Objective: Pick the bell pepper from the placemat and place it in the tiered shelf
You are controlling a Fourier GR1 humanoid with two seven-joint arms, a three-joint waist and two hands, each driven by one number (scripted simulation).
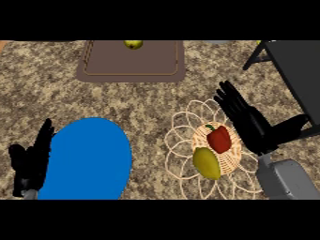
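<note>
**Pepper on the placemat, right hand open beside it**

The red bell pepper (218, 138) lies on the woven middle of the wicker placemat (233, 159), its green stem towards the far side. A yellow-green fruit (207, 162) lies just beside it on the near side; whether the two touch is hard to tell.

The right hand (244, 118) is just to the pepper's right, fingers straight and spread and holding nothing. Contact with the pepper cannot be made out.

The black tiered shelf (308, 77) stands further right, cut off by the edge.

The left hand (29, 161) rests open at lower left, fingers up, beside a blue plate (86, 159).

Across the speckled table (141, 101) a brown tray (131, 63) carries a small yellow-green item (134, 44), partly cut off.
</note>
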